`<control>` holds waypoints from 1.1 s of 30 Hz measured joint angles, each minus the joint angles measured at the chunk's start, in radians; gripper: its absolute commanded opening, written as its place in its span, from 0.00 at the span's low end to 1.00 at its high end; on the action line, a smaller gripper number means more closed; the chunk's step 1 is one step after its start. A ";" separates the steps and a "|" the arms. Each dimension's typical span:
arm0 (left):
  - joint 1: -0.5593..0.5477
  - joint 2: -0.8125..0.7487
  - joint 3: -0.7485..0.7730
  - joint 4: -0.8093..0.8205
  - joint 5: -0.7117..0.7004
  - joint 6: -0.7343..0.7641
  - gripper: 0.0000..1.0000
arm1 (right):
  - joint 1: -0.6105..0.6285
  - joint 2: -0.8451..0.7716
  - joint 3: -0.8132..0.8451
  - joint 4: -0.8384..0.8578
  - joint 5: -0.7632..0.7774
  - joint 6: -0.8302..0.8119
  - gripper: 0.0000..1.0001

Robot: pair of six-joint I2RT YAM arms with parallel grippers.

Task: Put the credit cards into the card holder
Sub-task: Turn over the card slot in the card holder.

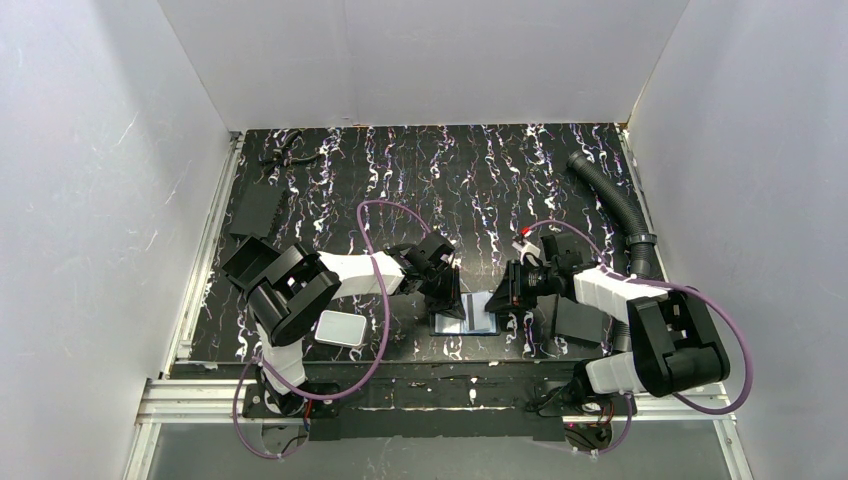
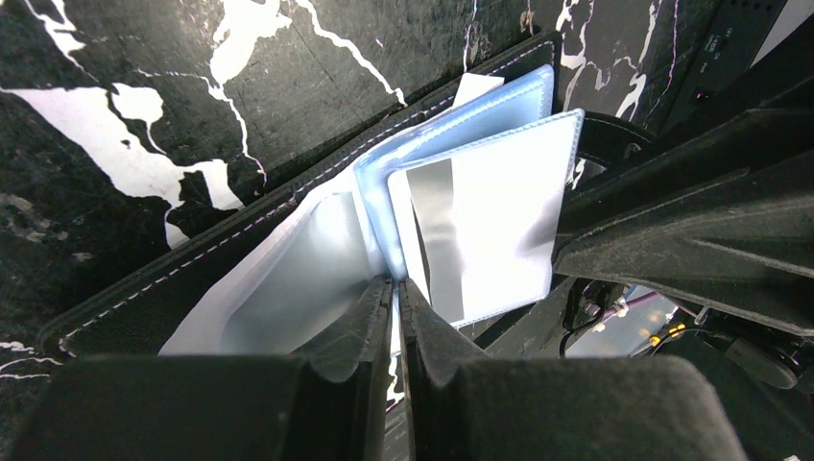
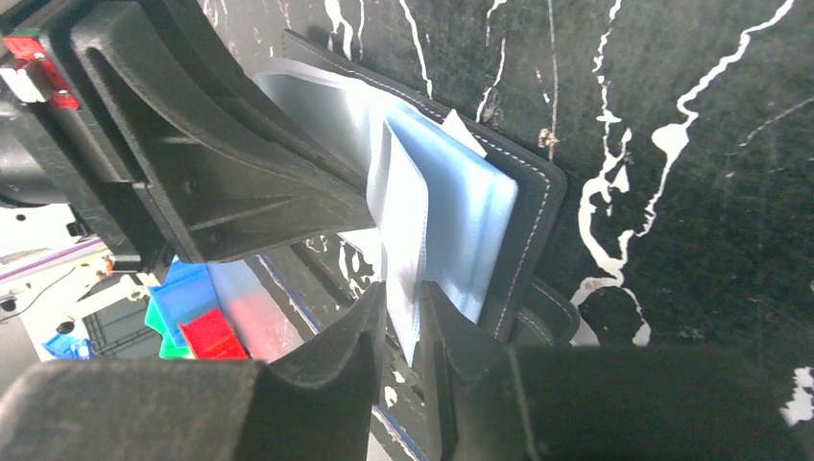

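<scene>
Lying open on the table, the card holder has one pocket pinched in the jaws of the left gripper, another loose between those of the right gripper.

Card holder, top view: both ends are covered by the grippers, and the pockets are too small to tell apart.
Holder's right side, left wrist view: behind the right gripper.
Credit card: inside a cloudy pocket, its face unreadable, its near corner behind the left gripper.
Snap tab: partly behind the right gripper's finger.
Holder's left half, right wrist view: covered by the left gripper.
</scene>
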 measured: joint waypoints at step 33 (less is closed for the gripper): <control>-0.006 -0.144 -0.080 -0.047 -0.004 0.020 0.29 | 0.040 -0.029 -0.042 0.101 -0.043 0.121 0.25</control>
